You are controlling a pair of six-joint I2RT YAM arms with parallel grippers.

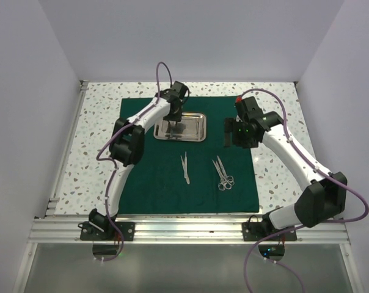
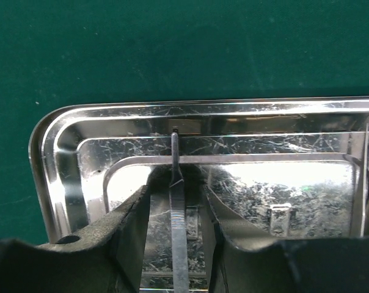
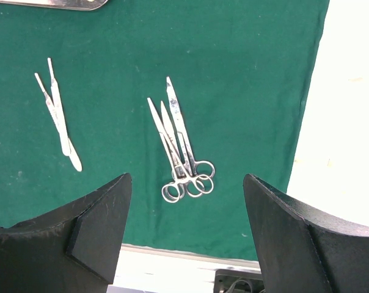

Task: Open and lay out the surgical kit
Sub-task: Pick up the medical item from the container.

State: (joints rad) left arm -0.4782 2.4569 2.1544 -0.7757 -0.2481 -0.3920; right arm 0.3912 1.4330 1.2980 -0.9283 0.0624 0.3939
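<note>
Right pincer (image 3: 187, 178) is hovering high, jaws standing wide apart and holding nothing. Below it, scissors (image 3: 183, 152) are lying bunched on the green cloth (image 3: 245, 61), with tweezers (image 3: 57, 113) lying off to its left. Farther out, left pincer (image 2: 175, 186) is hanging inside the steel tray (image 2: 56, 159), jaws partly apart and straddling a slim steel instrument (image 2: 176, 159), a gap showing on either side.

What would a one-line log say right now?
left hand: over steel tray, slim instrument between fingers, grip unclear | right hand: open, empty | green cloth: spread flat | tweezers, ring-handled instruments: lying on cloth
</note>
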